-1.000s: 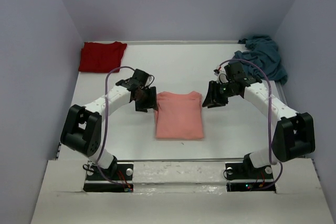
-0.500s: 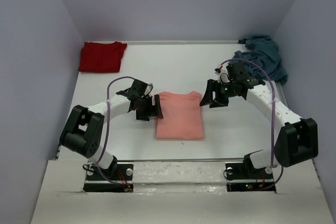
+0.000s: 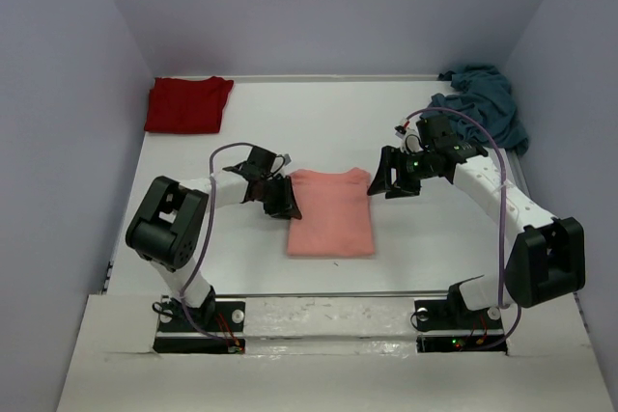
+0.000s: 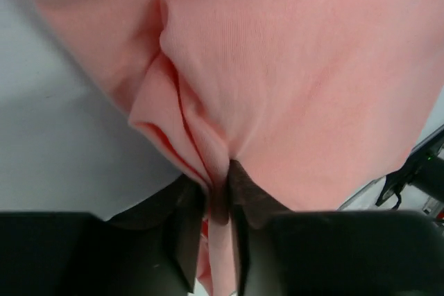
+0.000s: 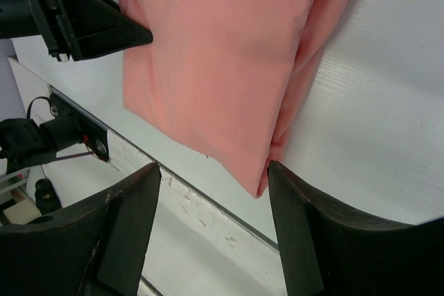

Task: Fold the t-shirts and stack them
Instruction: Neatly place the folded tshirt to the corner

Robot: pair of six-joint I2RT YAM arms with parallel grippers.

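one salmon-pink shirt (image 3: 331,217): left jaws pinch its edge, right jaws stand wide.

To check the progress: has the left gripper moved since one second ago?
Yes. The left gripper shifted down the view, farther from the dark red shirt, along the salmon-pink shirt left edge.

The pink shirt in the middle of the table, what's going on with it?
Two robot arms are handling shirts. The left gripper is pinching the left edge of the pink shirt, which lies folded at the centre of the table. The right gripper hangs open near the shirt's far right corner and holds nothing. A red shirt looks folded at the far left corner. A teal shirt lies crumpled at the far right.
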